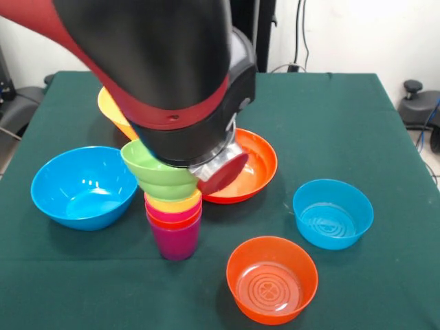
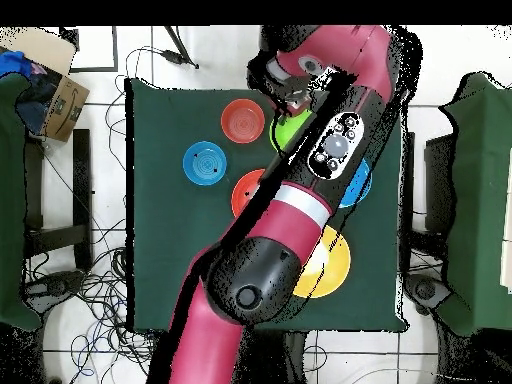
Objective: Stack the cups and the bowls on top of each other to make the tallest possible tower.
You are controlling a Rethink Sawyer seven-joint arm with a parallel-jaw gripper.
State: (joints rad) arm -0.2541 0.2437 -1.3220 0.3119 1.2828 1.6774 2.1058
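The tower [image 1: 174,223] of cups stands at mid-table: a purple cup [image 1: 177,242] at the base, with orange, crimson and yellow [image 1: 173,203] rims above it. The small green bowl [image 1: 158,172] sits tilted on top, its mouth facing up and left. My gripper holds it by its rim. From overhead the green bowl [image 2: 290,128] lies right beside my gripper [image 2: 296,98]. The gripper's silver and red finger shows at the bowl's rim in the front view.
A large blue bowl [image 1: 84,187] sits left of the tower and a large orange-yellow bowl [image 1: 108,108] peeks out behind the arm. A wide red-orange bowl [image 1: 253,163] is right of the tower, a small blue bowl [image 1: 333,213] farther right, a small orange bowl [image 1: 272,278] in front.
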